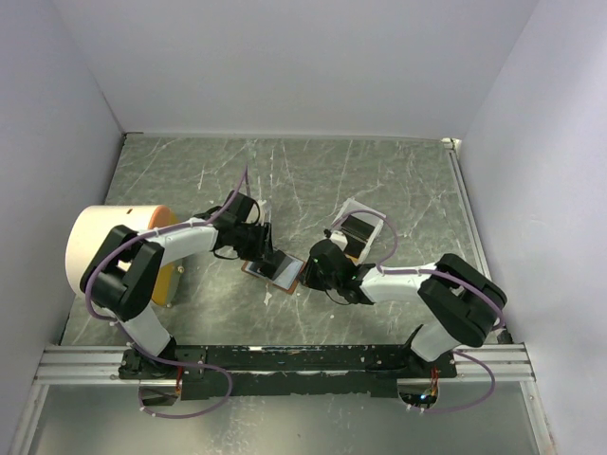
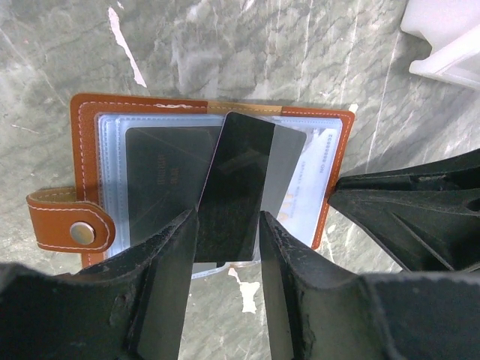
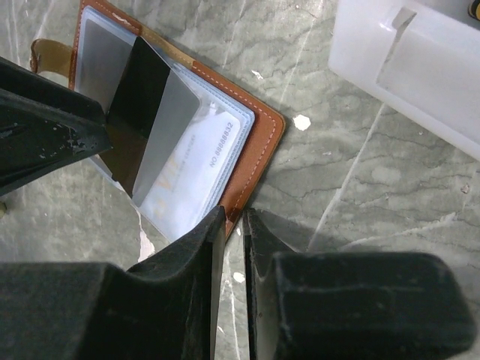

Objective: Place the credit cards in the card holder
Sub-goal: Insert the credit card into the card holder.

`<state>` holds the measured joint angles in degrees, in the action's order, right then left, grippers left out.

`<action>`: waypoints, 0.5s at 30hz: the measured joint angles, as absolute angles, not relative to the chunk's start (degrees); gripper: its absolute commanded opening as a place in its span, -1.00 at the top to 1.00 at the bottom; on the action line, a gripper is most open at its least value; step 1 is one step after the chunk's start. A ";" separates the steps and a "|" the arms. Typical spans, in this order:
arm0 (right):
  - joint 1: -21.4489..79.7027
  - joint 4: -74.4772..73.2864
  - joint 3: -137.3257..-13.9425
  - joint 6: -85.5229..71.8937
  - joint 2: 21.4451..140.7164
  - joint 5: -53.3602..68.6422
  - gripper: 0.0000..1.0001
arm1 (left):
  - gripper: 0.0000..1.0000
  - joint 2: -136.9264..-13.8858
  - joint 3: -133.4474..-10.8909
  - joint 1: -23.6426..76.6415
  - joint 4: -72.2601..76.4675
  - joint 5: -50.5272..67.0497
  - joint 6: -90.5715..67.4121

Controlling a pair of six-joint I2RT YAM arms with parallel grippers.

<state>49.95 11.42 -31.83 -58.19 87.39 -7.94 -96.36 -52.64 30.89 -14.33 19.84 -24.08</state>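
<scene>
The brown card holder [image 2: 86,127] lies open on the table, its clear sleeves up and its snap strap [image 2: 71,229] at the left. It also shows in the top view [image 1: 275,268] and the right wrist view [image 3: 259,142]. My left gripper [image 2: 226,221] is part open around a dark credit card [image 2: 236,180], held tilted with its far end over the sleeves. Another dark card [image 2: 161,180] sits inside a sleeve. My right gripper [image 3: 234,214] is nearly closed, pinching the holder's near edge. The two grippers [image 1: 264,248] [image 1: 308,270] stand on either side of the holder.
A white tray [image 1: 368,214] stands just right of the holder and holds more cards; it also shows in the wrist views [image 2: 442,37] [image 3: 405,60]. A large white and orange roll [image 1: 104,246] stands at the left by the left arm. Walls enclose the table.
</scene>
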 measured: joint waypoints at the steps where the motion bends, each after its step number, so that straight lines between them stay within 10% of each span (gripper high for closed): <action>1: 49.95 11.66 -31.88 -58.22 87.55 -7.92 0.68 | 0.01 -96.36 -52.56 30.92 -14.20 19.94 -24.29; 15: 50.00 12.43 -32.03 -58.26 88.03 -7.92 0.70 | 0.04 -95.26 -47.75 31.14 -7.84 25.54 -29.89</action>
<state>50.00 12.43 -32.03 -58.26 88.03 -7.92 -95.26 -47.75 31.14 -7.84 25.54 -29.89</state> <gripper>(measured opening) 0.154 0.485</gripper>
